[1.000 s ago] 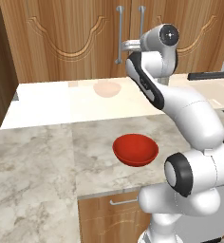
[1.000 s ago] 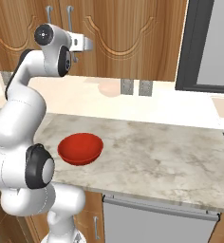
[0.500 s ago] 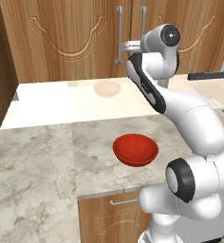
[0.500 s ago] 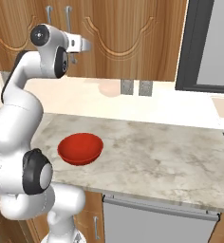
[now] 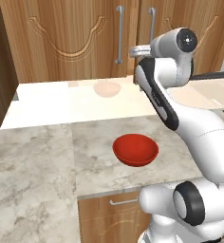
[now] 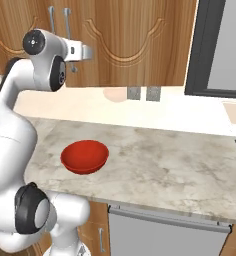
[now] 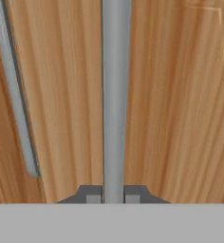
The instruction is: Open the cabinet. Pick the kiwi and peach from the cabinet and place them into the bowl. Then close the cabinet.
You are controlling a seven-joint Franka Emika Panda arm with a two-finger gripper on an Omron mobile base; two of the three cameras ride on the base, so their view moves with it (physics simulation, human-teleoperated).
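The wooden cabinet (image 5: 76, 38) with carved curvy panels has its right door only slightly open and the left one closed, so the kiwi and peach are hidden. My gripper (image 7: 115, 197) is up at the right-hand silver bar handle (image 7: 116, 95), and its two tips press that bar from both sides. The base views show the hand (image 5: 141, 49) (image 6: 77, 52) level with the lower part of the handles. The left-hand handle (image 5: 118, 33) (image 7: 14, 95) hangs free. The red bowl (image 5: 135, 149) (image 6: 85, 156) sits empty on the marble counter, well below the gripper.
The marble counter (image 5: 38, 166) runs left to right under the cabinet, with a pale backsplash strip (image 5: 61, 102) behind it. A faint pinkish round patch (image 5: 107, 88) shows on that strip. A dark framed panel (image 6: 220, 45) stands at the right, and two wall outlets (image 6: 142, 93) sit below the cabinet.
The arm's upper joints have shifted slightly. The hand stays at the right handle, and the right door has come slightly open, while the left door and bowl have not moved.
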